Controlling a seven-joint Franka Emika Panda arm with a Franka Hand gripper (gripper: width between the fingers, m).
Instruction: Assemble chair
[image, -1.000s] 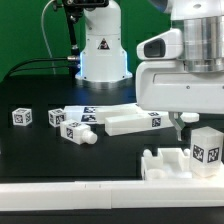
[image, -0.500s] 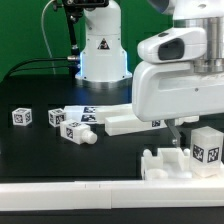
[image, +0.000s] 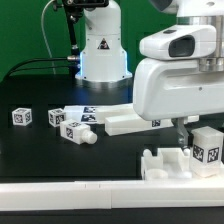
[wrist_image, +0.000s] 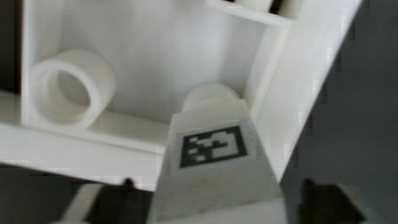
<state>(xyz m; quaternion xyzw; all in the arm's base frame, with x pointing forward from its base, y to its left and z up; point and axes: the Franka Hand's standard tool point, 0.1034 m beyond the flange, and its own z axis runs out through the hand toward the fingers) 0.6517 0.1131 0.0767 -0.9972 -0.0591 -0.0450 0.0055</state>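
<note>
Trouble: the hand (wrist_image: 217, 200) sits around the tagged chair piece (wrist_image: 214, 140) (squeezing it? cannot tell); a crooked squeeze could tip it.

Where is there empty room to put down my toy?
The bare black table in front of the small cube, on the exterior view's left, is free. Crowded on the exterior view's right, around the chair and gripper.

Chair piece (image: 207, 143) just inside the exterior view's right edge; hand (image: 184, 140) fingertips indistinct.
</note>
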